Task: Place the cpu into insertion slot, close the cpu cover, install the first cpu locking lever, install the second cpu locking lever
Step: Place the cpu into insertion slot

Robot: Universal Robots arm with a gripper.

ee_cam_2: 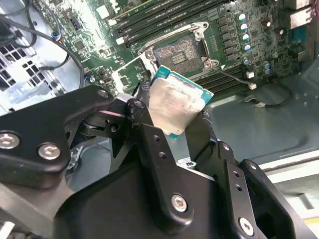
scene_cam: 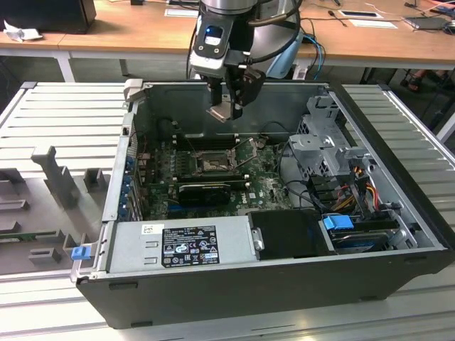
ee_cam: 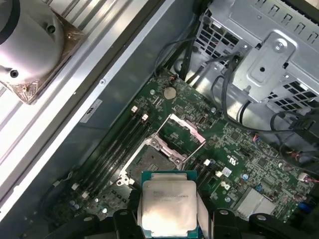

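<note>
**Above the open computer case (scene_cam: 284, 295), the cpu (scene_cam: 221, 112) hangs over its insertion slot (scene_cam: 211, 162)**

From where I stand, the tool (scene_cam: 227, 106) pinches the cpu by two opposite edges, likely to leave its underside free for seating. The slot lies bare well below it; in the first wrist view the cpu cover (ee_cam: 182, 130) stands swung up. The arm hangs near the case's rear wall, wrist nearly upright, so the cpu sits close to level.
</note>
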